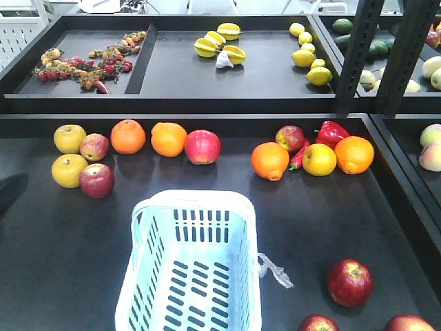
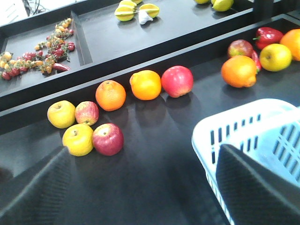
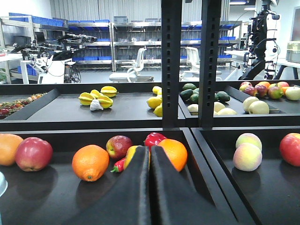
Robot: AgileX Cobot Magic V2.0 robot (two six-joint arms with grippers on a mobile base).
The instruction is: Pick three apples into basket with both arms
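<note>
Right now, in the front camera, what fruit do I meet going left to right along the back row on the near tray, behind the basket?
yellow apple → small blushed apple → first orange → second orange → pink-red apple → third orange → red apple → yellow fruit → fourth orange

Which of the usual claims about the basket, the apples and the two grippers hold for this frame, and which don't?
1. The basket holds no fruit. True.
2. The left gripper is shut on an apple. False: its jaws stand wide apart with nothing between them.
3. The right gripper is shut. True: its fingers are pressed together and hold nothing.
4. The three dark red apples at the front right touch the basket. False: they lie apart from it, off to its right.
</note>
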